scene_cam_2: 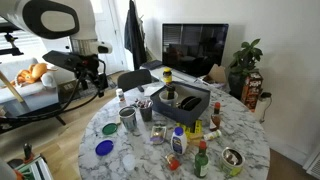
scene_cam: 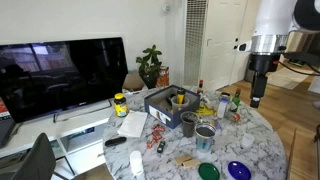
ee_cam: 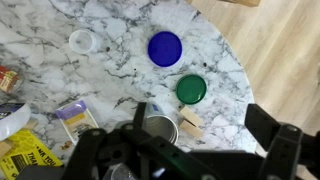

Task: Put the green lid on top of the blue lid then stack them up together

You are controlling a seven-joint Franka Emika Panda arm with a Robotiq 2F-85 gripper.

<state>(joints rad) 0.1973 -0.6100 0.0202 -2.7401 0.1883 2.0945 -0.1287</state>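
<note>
The green lid (ee_cam: 191, 89) lies flat on the marble table near its edge, with the blue lid (ee_cam: 165, 47) flat just beyond it; the two are apart. Both show at the table's near edge in an exterior view: the green lid (scene_cam: 208, 171) and the blue lid (scene_cam: 238, 170). They also show in an exterior view as the blue lid (scene_cam_2: 104, 148) and the green lid (scene_cam_2: 110, 128). My gripper (ee_cam: 205, 135) is open and empty, well above the table. It hangs high over the table's edge in both exterior views (scene_cam: 257, 98) (scene_cam_2: 97, 82).
A grey metal cup (ee_cam: 160, 130) and two small wooden blocks (ee_cam: 190, 122) sit right below the gripper, next to the green lid. A small white cup stands further off. A dark tray (scene_cam: 168, 102), bottles and cups crowd the table's middle. The table edge (ee_cam: 235, 70) runs beside the lids.
</note>
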